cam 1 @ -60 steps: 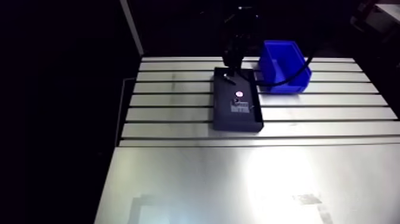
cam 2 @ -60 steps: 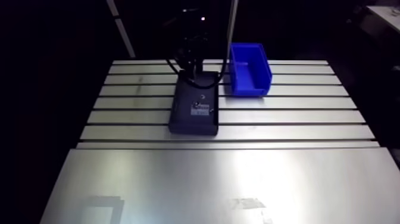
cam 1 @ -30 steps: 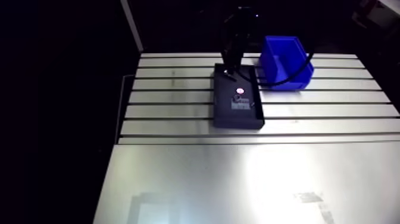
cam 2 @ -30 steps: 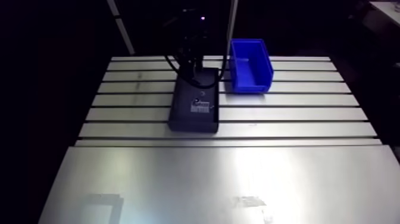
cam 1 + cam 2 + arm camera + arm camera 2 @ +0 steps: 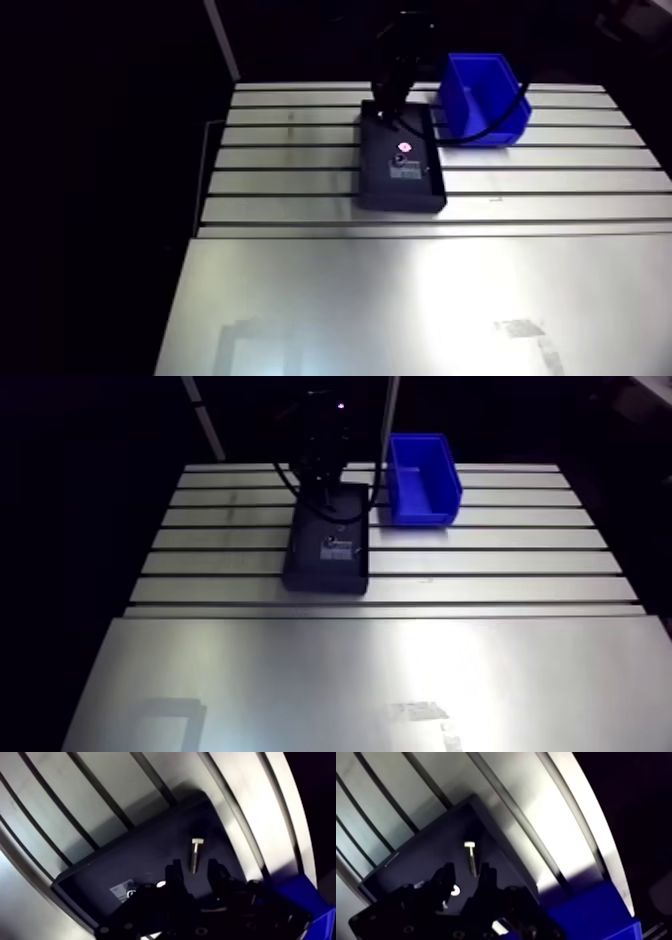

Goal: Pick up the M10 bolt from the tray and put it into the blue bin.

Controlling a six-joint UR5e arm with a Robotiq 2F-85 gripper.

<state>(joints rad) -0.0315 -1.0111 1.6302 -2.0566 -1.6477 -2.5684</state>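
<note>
Claw (image 5: pixel 194 870): the two fingers stand apart with a clear gap between them. Nothing is clamped, and neither finger (image 5: pixel 174 871) touches anything that can be made out.

M10 bolt (image 5: pixel 195 854): lies flat on the floor of the black tray (image 5: pixel 140 859). It is straight ahead of the claw, at the claw's 12 o'clock. The head points away from the claw. The shank end points into the gap between the fingertips, with tray floor showing on either side of it. The claw's height above the bolt cannot be read from the wrist view.

Tray contents, other: a white label (image 5: pixel 121 891) sits beside the claw, on the side away from the blue bin (image 5: pixel 483 95).

Arm view: the tray rests on the slotted surface (image 5: pixel 290 170) with the wrist over its far end. The bin stands on the surface at about 2 o'clock from the tray, near it but not touching. Its inside looks plain blue from this angle.
</note>
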